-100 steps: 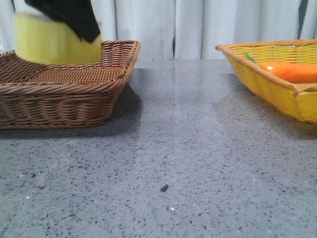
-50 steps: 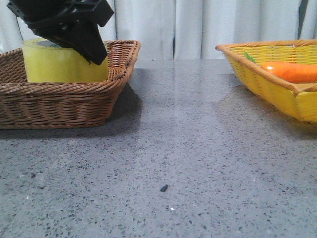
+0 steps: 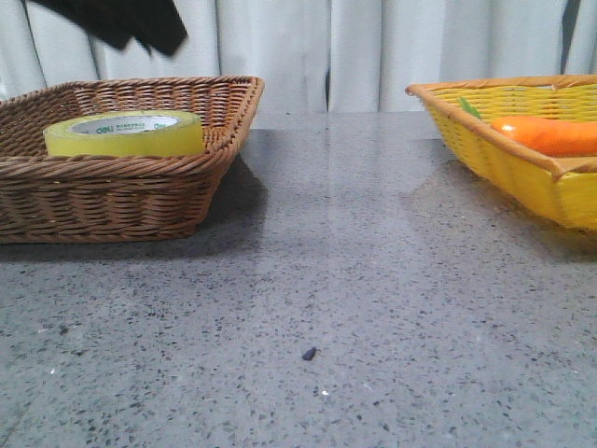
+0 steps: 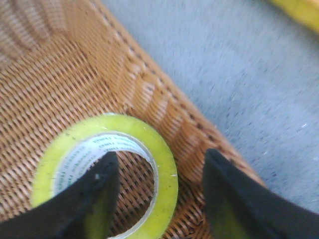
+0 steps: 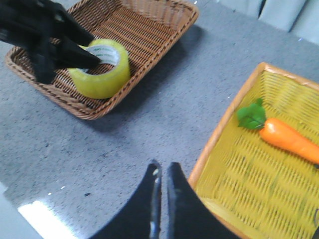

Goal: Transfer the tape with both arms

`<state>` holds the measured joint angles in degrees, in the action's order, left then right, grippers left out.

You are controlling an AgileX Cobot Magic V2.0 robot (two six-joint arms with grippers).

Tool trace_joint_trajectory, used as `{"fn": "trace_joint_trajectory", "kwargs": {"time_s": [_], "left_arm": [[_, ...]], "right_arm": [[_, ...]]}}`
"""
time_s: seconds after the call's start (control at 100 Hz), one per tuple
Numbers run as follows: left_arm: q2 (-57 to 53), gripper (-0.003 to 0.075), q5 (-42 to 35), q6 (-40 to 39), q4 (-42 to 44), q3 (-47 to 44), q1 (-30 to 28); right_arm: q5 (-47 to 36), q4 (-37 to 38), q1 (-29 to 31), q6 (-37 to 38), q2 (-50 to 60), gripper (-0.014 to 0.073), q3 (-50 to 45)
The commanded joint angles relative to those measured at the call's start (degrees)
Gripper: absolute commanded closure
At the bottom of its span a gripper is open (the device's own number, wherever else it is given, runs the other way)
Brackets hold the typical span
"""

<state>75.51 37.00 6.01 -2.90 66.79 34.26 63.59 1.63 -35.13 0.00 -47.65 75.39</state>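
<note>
The yellow tape roll (image 3: 124,133) lies flat in the brown wicker basket (image 3: 121,201) at the left; its white core shows green print. It also shows in the left wrist view (image 4: 167,172) and in the right wrist view (image 5: 102,67). My left gripper (image 4: 157,164) is open and empty, just above the roll, its fingertips (image 4: 107,172) apart from it. In the front view only its black tip (image 3: 140,23) shows at the top left. My right gripper (image 5: 161,169) is shut and empty, high over the grey table beside the yellow basket (image 5: 259,184).
An orange carrot (image 3: 546,135) with green leaves lies in the yellow basket (image 3: 522,173) at the right. A small dark speck (image 3: 309,354) lies on the grey speckled table. White curtains hang behind.
My left gripper lowered the tape into the brown basket, let go of it and rose away. The tape now rests flat in the basket.
</note>
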Motion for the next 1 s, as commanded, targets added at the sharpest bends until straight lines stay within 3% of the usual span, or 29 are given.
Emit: {"fn": "trace_joint_trajectory", "kwargs": {"time_s": [0.0,0.15,0.55,0.73,0.99], "left_arm": [[-6.3,0.0519,-2.8,-0.5,-1.3,2.0,0.1],[-14.3,0.0743,-5.7,-0.5,-2.4,-1.3,0.1],[-40.3,0.0741,-17.9,-0.5,-2.4,-22.3,0.1],[-53.0,0.0741,-19.4,-0.5,-2.4,-32.0,0.1],[-66.4,0.0741,-19.5,-0.5,-0.7,-41.7,0.1]], "right_arm": [[-9.0,2.7,0.1,0.0,4.4,0.0666,-3.7],[-17.7,6.1,0.1,0.0,13.3,0.0666,-14.6],[-35.7,9.8,0.1,0.9,33.6,0.0666,-39.4],[-44.3,10.9,0.1,0.9,40.2,0.0666,-47.5],[-45.5,11.5,0.1,0.9,42.5,0.0666,-51.7]]}}
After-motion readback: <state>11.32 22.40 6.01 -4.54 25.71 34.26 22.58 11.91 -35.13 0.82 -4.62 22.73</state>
